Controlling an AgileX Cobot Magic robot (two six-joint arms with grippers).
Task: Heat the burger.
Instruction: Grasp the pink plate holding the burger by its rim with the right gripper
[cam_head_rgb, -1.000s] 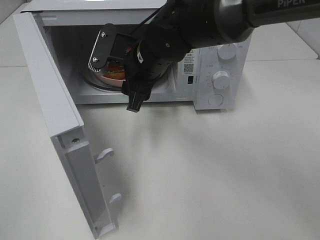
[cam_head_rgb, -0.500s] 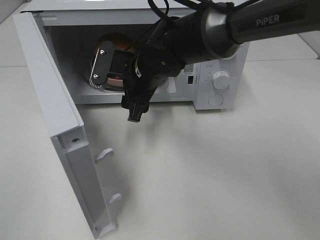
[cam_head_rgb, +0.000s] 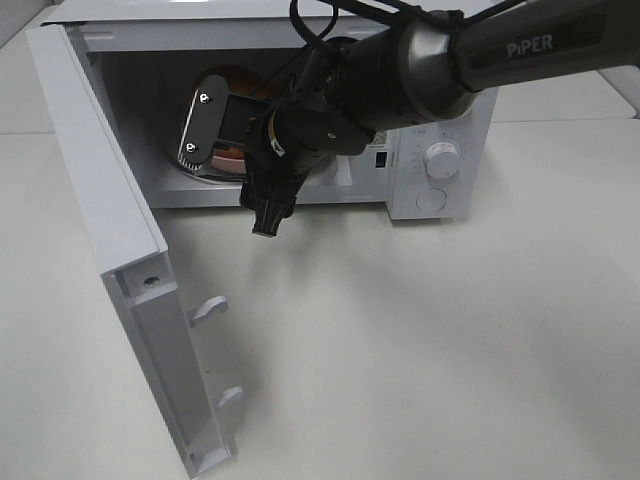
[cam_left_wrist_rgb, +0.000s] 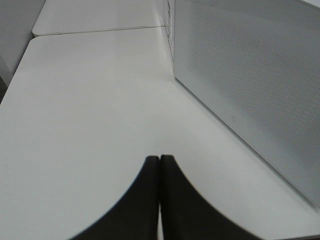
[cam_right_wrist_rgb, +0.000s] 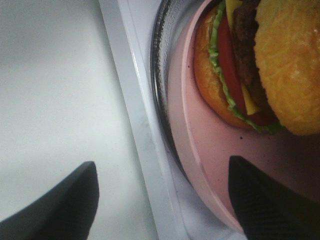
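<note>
The left claw (cam_left_wrist_rgb: 159, 165) sat pressed together over the bare counter (cam_left_wrist_rgb: 90, 100). At the microwave (cam_head_rgb: 440, 130) mouth, the right claw (cam_right_wrist_rgb: 160, 200) stood apart, holding nothing. Beyond it the burger (cam_right_wrist_rgb: 250, 65) lay on the pink plate (cam_right_wrist_rgb: 200, 145) inside. Loading looked done; next, the arm should probably clear the opening so the door (cam_head_rgb: 110, 240) could swing closed.

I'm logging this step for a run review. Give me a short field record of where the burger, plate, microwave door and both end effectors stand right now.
burger: on the pink plate, layers skewed, top bun slid sideways
pink plate: on the glass turntable inside the microwave
microwave door: wide open
right end effector: open, at the microwave opening, holding nothing
left end effector: shut, empty, over the table beside the microwave
</note>
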